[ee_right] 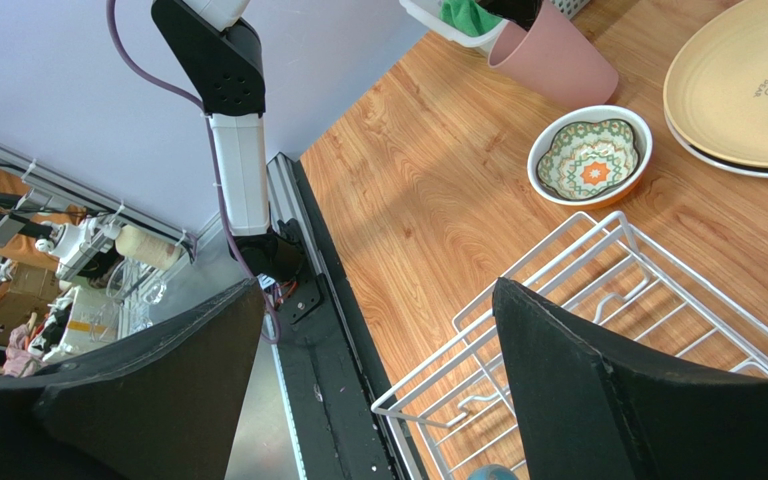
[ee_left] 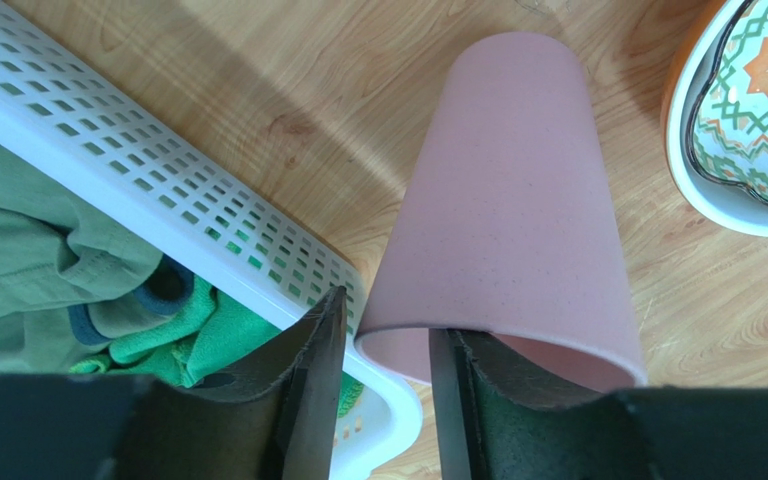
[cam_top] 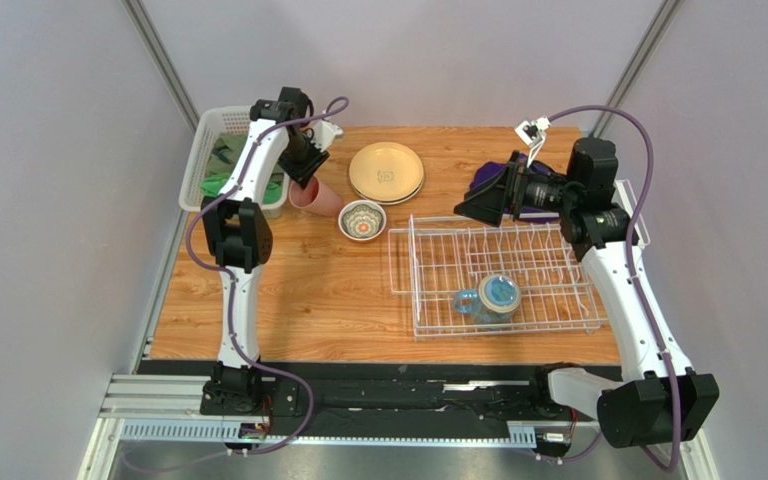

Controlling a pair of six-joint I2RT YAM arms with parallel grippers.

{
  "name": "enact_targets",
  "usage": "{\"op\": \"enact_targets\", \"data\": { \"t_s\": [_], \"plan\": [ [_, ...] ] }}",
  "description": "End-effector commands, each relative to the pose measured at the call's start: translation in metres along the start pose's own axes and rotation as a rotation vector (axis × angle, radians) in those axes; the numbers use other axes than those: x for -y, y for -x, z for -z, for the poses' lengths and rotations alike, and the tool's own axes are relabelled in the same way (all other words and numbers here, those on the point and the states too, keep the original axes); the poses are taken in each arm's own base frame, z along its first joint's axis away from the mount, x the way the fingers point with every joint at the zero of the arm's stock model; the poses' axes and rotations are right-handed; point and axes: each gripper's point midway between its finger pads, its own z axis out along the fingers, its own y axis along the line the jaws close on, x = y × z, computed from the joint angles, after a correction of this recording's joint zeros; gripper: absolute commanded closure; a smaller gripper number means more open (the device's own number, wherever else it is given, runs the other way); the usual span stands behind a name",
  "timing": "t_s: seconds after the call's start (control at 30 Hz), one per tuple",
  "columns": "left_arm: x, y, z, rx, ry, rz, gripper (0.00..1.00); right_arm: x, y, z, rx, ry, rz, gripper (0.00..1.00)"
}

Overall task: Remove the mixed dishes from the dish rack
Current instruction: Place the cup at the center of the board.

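Mug (cam_top: 488, 297) sat in the dish rack (cam_top: 558, 262), handle toward 9 o'clock, at 6 o'clock from the nearer, wide-open right gripper (cam_top: 478, 202). The left gripper (ee_left: 383, 400) loosely straddled the pink tumbler (ee_left: 508, 200) rim, jaws parted.

The top view looks down from above and behind the arm bases (cam_top: 236, 386), taking in the whole bench (cam_top: 288, 290). The left wrist view hangs close over the pink tumbler (ee_left: 508, 200) and patterned bowl (ee_left: 758, 110). The right wrist view looks from farther across the dish rack (ee_right: 598, 270) at the same two in its upper right.
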Motion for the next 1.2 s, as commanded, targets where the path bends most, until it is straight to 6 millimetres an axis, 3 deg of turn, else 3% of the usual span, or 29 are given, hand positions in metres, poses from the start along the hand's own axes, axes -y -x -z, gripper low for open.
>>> {"op": "enact_targets", "data": {
  "t_s": [0.0,0.47,1.17],
  "plan": [
    [-0.007,0.021,0.014,0.077,0.047,-0.005,0.53,-0.008,0.005,0.002,0.01,0.012,0.053,0.11],
    [-0.008,0.034,0.012,0.127,0.058,0.006,0.42,-0.007,0.004,0.003,0.009,0.006,0.056,0.11],
    [0.026,0.051,0.027,0.189,-0.005,0.021,0.42,-0.004,0.002,0.002,0.002,0.004,0.05,0.11]
  ]
}}
